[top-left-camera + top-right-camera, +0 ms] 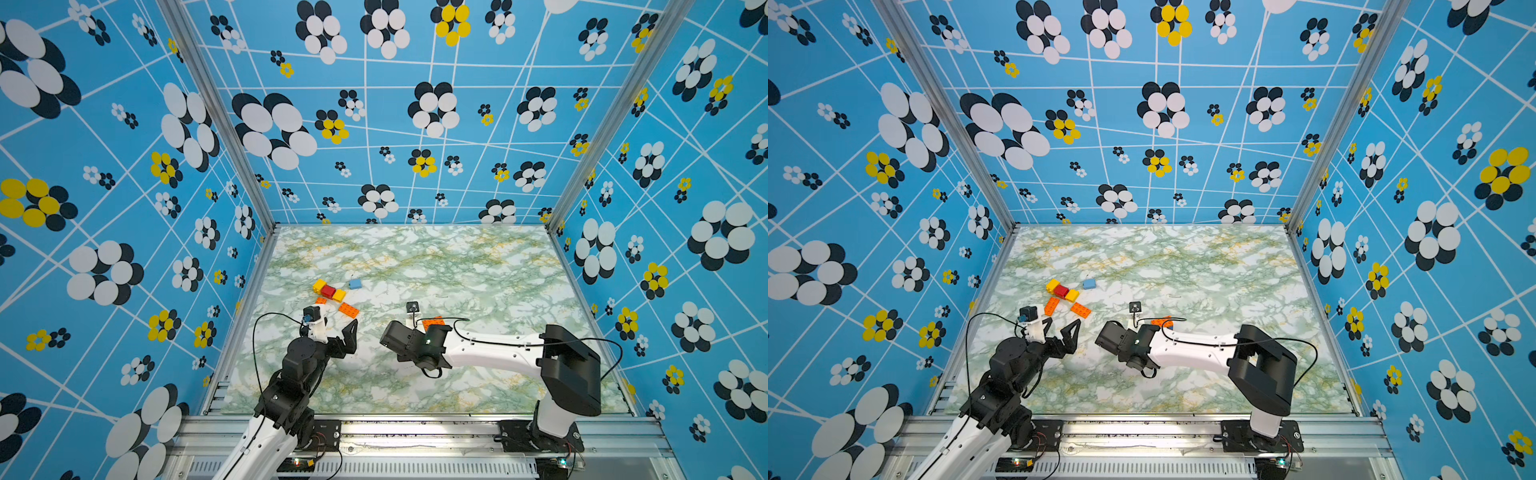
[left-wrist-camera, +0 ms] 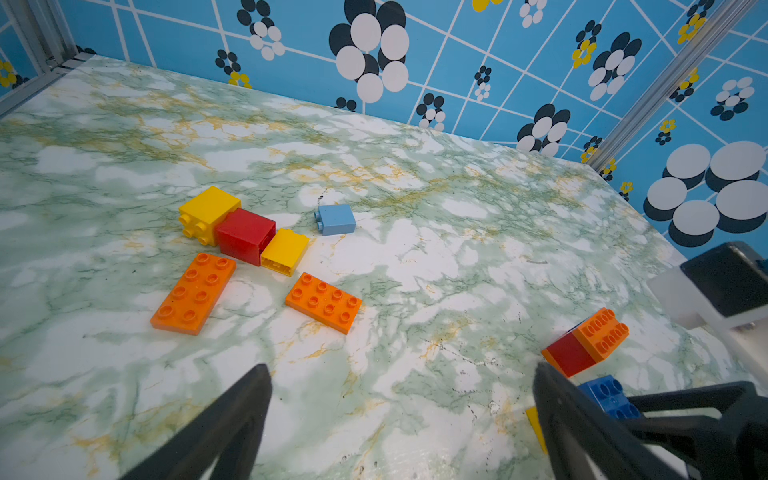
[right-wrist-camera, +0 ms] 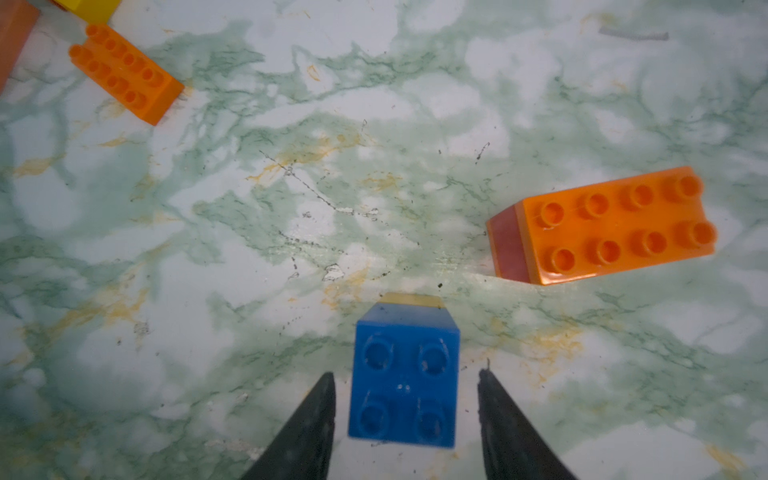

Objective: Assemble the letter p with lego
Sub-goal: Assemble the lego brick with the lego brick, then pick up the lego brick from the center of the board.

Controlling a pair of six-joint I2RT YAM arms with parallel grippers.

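Stacking step: the small blue studded brick [image 3: 404, 365] sits on a yellow one [image 3: 411, 300].
My right gripper [image 3: 406, 374] straddles it, jaws apart and not touching. My left gripper [image 2: 401, 368] is wide open and empty (an orange studded plate [image 2: 323, 302] lies before it). Next, I think, I fetch another brick and align the studs.

A green-and-white marbled worktop [image 1: 457, 257] lay inside an enclosure whose walls [image 1: 374, 124] carried a bright blue print of white, black and yellow flowers crossed by white lines, framed by aluminium posts [image 1: 224, 124] and a front rail [image 1: 415, 432].
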